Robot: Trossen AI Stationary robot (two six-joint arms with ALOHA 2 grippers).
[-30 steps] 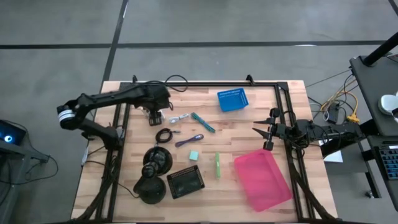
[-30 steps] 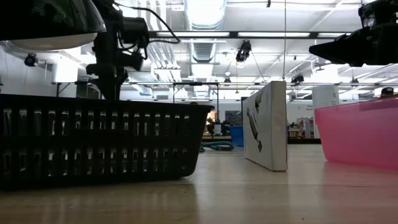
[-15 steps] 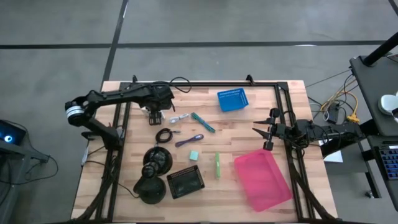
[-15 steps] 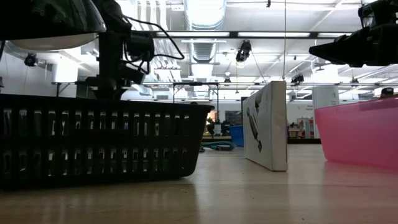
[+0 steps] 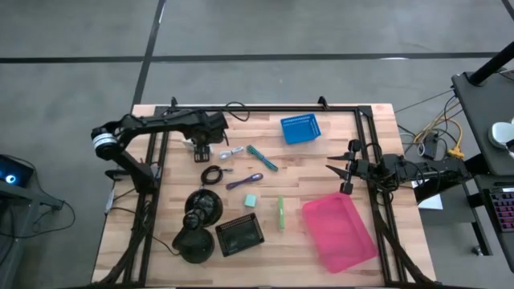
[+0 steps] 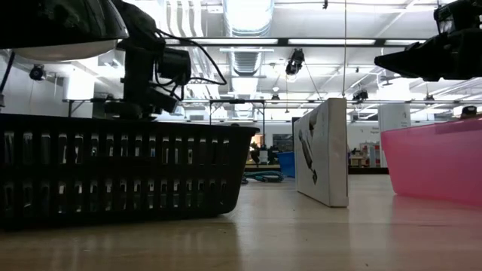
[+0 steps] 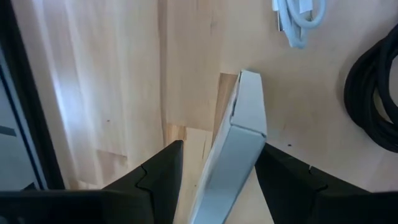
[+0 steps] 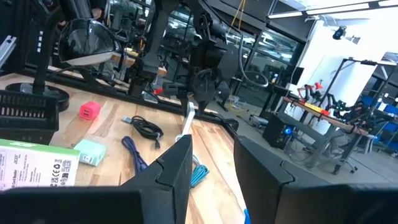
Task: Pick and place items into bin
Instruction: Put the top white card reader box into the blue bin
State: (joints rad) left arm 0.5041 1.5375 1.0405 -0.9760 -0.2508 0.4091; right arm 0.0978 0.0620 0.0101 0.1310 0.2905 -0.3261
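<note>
My left gripper (image 7: 219,148) hangs at the table's far left (image 5: 201,151), pointing steeply down, part open above a thin white packet (image 7: 239,137). The right wrist view shows the packet (image 8: 186,121) under it. On the wood beside it lie a white cord (image 5: 230,151), a teal-handled tool (image 5: 262,157), a coiled black cable (image 5: 211,173), a purple pen (image 5: 245,181), a pale teal cube (image 5: 250,201) and a thin green-edged box standing on edge. The pink bin (image 5: 338,233) stands at the near right. My right gripper (image 5: 336,172) waits open at the right edge. My left gripper is coming down over the white packet, its two fingers open and not yet gripping it. The fingers come from above. The packet is tilted below them, its lower end toward the wood. Whether that end touches the table I cannot tell.
A blue basket (image 5: 299,128) sits at the far middle. A black basket (image 5: 239,234) and two black domed objects (image 5: 201,207) stand at the near left. Black frame rails (image 5: 152,185) run along the table's sides. The green-edged box stands between the cube and the bin.
My left gripper has sunk toward the table with its fingers still open and empty, shifting a little toward the right edge and rolling slightly. My right arm has kept still.
</note>
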